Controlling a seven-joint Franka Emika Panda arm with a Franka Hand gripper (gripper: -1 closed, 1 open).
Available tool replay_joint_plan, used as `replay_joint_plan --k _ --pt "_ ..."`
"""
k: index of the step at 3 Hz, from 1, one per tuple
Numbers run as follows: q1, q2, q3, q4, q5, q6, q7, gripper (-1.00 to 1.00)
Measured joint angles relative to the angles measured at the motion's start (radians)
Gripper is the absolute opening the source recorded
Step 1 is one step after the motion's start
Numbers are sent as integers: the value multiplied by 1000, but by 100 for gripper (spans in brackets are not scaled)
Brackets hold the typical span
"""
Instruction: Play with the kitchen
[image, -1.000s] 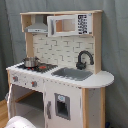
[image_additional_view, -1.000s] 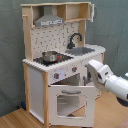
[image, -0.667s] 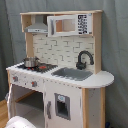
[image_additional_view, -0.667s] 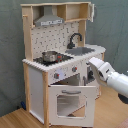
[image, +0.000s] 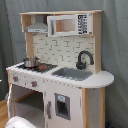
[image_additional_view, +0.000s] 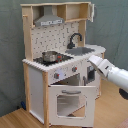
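The kitchen stands on the floor against a grey curtain, oven door hanging open. A pot sits on the stove beside the sink. The hand is still short of the counter's front edge; I cannot tell if it's clenched
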Motion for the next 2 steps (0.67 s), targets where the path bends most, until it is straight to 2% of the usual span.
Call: replay_joint_plan --k 2 --pt "26 9 -61 -105 4 -1 -197 100"
